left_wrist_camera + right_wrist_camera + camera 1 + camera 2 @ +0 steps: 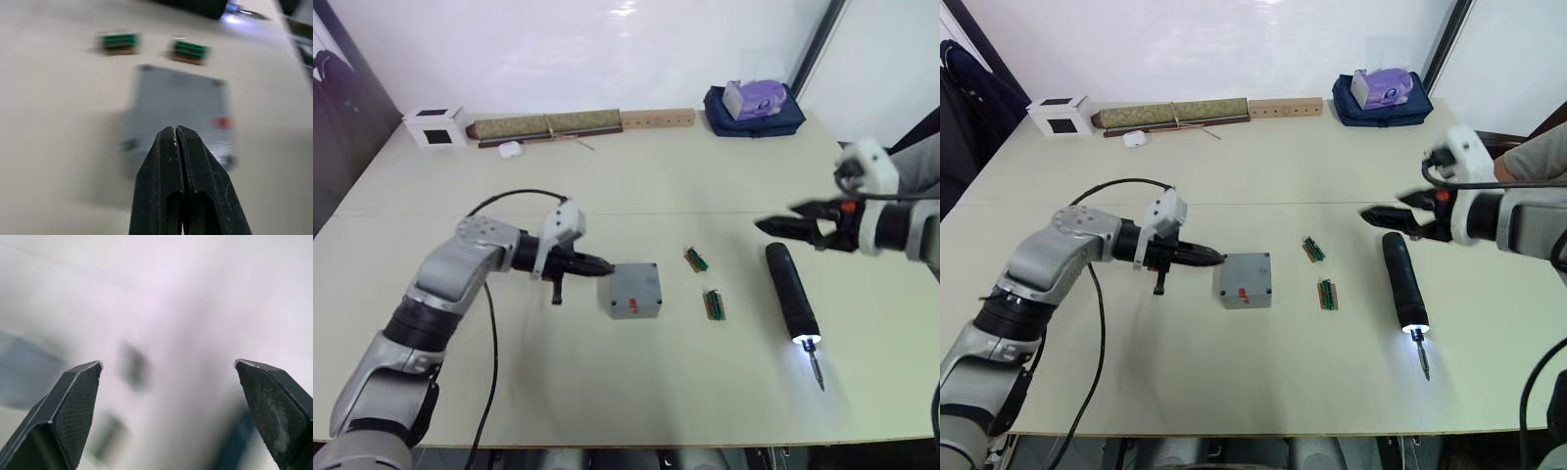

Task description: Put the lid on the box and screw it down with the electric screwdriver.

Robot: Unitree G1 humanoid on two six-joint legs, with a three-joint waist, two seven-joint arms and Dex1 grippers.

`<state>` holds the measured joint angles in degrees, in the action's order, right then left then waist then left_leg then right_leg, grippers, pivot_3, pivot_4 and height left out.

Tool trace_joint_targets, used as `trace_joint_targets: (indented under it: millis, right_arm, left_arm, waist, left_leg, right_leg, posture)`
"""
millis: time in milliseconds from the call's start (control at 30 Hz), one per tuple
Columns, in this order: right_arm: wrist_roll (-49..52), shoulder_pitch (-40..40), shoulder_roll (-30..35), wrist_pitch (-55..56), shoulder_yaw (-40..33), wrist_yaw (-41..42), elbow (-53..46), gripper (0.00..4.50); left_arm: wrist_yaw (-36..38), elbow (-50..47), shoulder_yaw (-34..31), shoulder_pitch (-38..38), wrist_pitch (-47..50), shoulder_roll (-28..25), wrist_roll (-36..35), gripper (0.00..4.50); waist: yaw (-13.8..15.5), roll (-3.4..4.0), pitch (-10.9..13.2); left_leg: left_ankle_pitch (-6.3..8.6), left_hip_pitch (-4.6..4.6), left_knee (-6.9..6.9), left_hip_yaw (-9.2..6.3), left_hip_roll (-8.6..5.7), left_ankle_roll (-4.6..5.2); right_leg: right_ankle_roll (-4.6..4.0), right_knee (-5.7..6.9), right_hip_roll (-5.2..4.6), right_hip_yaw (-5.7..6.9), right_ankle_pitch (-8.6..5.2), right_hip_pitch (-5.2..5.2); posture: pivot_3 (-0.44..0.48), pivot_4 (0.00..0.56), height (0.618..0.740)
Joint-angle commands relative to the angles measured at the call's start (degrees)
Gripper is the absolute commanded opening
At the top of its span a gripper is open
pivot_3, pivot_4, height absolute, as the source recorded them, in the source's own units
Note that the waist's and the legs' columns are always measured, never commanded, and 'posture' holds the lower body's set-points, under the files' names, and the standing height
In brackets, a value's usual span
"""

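just past the clenched left jaws (603, 264) sits the box (634, 290); right jaws (783, 226) spread above the electric screwdriver (791, 291).

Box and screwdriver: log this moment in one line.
lid: on box | left end effector: shut, at box edge | right end effector: open, above table | electric screwdriver: lying on table, lit

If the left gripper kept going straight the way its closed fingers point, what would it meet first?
The left gripper, fingers shut, points at the near side of the box with the lid on it. It would most likely meet that side first, though its exact height over the table is unclear.
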<state>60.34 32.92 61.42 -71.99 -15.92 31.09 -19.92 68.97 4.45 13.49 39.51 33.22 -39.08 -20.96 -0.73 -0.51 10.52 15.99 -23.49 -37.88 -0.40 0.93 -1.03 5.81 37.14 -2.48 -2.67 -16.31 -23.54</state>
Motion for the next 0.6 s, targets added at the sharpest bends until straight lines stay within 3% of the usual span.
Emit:
trace_joint_targets:
  millis: [33, 233, 367, 600]
  right_arm:
    - [-5.28, -8.05, 0.43, 6.43, 6.61, 4.42, -11.18, 4.46]
    - [-14.94, -16.51, -2.35, 14.23, 18.69, 5.77, -18.56, 4.46]
    - [-19.78, -14.75, -6.54, 15.83, 24.98, 5.1, -17.6, 4.46]
    - [-24.01, -13.7, -12.62, 17.69, 29.63, 5.92, -14.75, 4.46]
  left_arm:
    - [-2.64, 1.37, -0.93, -0.45, -2.82, -0.66, 3.65, 0.0]
    - [-4.23, -5.55, -0.5, -5.56, 0.76, -0.19, 3.38, 0.0]
    - [-6.19, -8.28, 0.5, -8.0, 1.69, 1.71, 4.19, 0.0]
    - [-5.08, -7.49, 3.33, -8.66, -0.06, 2.62, 5.93, 0.0]
  waist:
    - [0.27, -0.05, 0.0]
    - [0.04, -0.08, -0.02]
    - [0.02, -0.08, -0.02]
    - [0.04, -0.09, -0.03]
  left_leg:
    - [0.0, -0.07, -0.01, -0.03, -0.01, 0.0]
    - [-0.02, -0.75, -0.44, 0.07, -0.27, -0.04]
    - [-0.08, -0.68, -0.48, 0.06, -0.25, -0.13]
    - [-0.1, -0.64, -0.47, 0.03, -0.21, -0.18]
  right_leg:
    - [0.0, -0.03, -0.08, 0.03, 0.0, -0.01]
    - [0.32, 0.02, -0.55, -0.09, 0.19, -0.46]
    - [0.34, 0.1, -0.5, -0.1, 0.26, -0.44]
    - [0.28, 0.18, -0.3, -0.1, 0.29, -0.48]
  posture:
    - [0.0, 0.15, 0.74]
    - [0.0, 0.15, 0.74]
    - [0.0, 0.15, 0.74]
    - [0.0, 0.15, 0.74]
